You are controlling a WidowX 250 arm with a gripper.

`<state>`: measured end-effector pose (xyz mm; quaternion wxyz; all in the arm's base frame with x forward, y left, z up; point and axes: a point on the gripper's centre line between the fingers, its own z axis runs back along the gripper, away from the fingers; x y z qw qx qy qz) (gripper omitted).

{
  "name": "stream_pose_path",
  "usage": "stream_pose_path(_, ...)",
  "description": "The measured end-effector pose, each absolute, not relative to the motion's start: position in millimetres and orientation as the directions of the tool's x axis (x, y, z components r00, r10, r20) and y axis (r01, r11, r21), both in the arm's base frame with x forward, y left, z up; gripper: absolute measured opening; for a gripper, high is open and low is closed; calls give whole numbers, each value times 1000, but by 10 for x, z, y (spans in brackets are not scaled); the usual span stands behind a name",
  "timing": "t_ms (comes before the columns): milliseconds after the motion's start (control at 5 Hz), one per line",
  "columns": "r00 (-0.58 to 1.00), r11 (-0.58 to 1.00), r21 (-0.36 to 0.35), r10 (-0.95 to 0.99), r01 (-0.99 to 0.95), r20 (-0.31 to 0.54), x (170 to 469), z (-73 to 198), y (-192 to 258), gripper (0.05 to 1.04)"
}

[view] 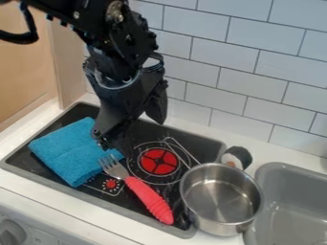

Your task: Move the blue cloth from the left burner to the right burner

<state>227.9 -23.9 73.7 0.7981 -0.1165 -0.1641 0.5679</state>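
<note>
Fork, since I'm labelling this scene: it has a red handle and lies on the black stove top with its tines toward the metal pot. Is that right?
Not quite: in the camera view, the tines of the fork point toward the blue cloth; its handle end is nearer the metal pot. The red handle and its place on the black stove top are right.

The gripper point(131, 136) hides part of the blue cloth's point(67, 150) side toward the counter's point(48, 192) right end, and its dark tips are hard to tell from the black stove point(191, 149). What lies under the cloth is hidden. The metal pot point(220, 198) covers part of the stove's right edge and of a black-and-white thing point(238, 155) behind it, too little showing to name. The sink point(275, 174) and a knob point(11, 234) below the counter's front edge are cut off.
</note>
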Motion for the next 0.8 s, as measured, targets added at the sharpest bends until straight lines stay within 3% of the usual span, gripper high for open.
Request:
stream_pose_path(400, 293, 311, -292, 950, -905, 103, 2111, 614, -144, 999)
stream_pose_path(800, 189, 195, -278, 981, -941, 48, 2299, 742, 208, 999)
